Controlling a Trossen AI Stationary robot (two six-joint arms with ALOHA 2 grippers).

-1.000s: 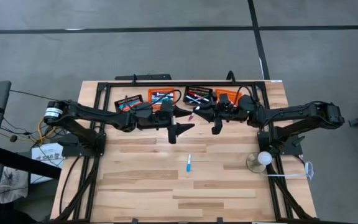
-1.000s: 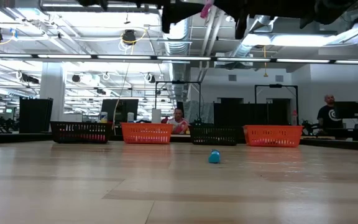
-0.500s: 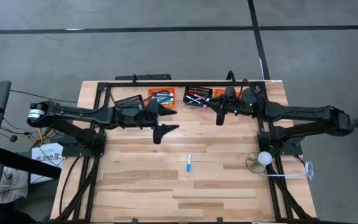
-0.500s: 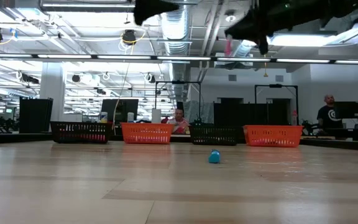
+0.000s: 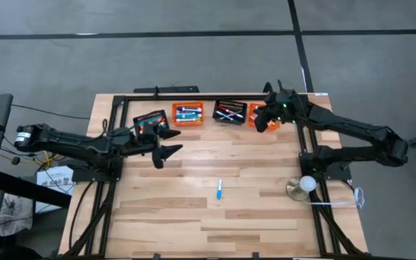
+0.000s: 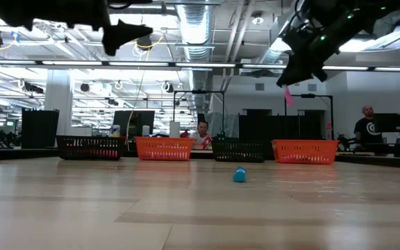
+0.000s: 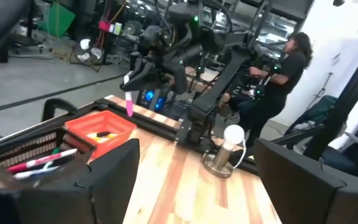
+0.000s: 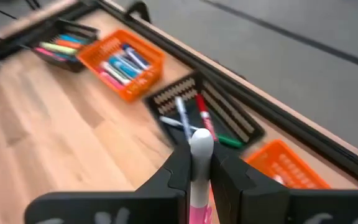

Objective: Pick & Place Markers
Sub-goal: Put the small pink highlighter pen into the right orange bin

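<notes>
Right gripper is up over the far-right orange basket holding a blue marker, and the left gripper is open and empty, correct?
Not quite: the marker in the right gripper is pink, not blue, as the low view shows. The blue marker lies loose mid-table. The rest holds: it hangs above the far-right orange basket, and the left gripper is open and empty.

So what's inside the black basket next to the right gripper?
In the black basket: a white marker, a red marker and a green marker. The right gripper with its pink marker hides one corner.

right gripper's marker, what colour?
Pink marker, white cap; right gripper holds it. Low view.
</notes>
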